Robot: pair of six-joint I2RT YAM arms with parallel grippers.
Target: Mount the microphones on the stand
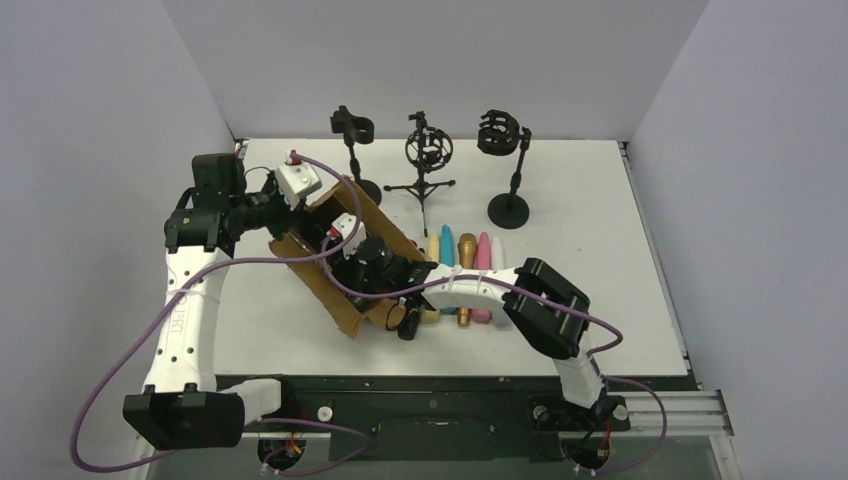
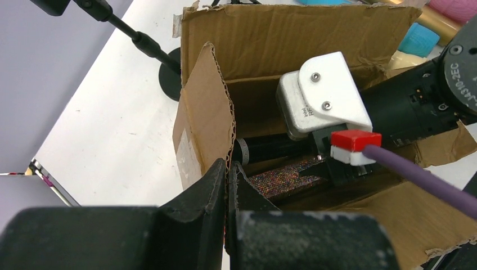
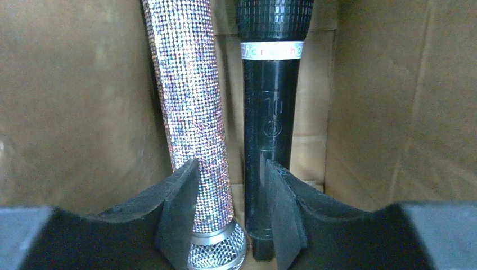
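Left arm (image 1: 185, 300) reaches forward, wrist bent to its right, left hand (image 2: 229, 177) pinched tight. Right arm (image 1: 480, 288) stretches across to the left, right hand (image 3: 230, 214) with fingers (image 3: 179, 208) spread apart.

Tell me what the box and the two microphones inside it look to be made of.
Box: brown corrugated cardboard, matte; fluting shows along its torn edge. Glittery microphone: body covered in tiny sparkling studs, likely rhinestones; mesh head looks metallic. Black microphone: smooth glossy body, plastic or painted metal, cannot tell which.

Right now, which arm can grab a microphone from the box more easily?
Right. The right gripper is open inside the cardboard box, over the glittery silver microphone and black microphone. The left gripper is shut on the box's flap.
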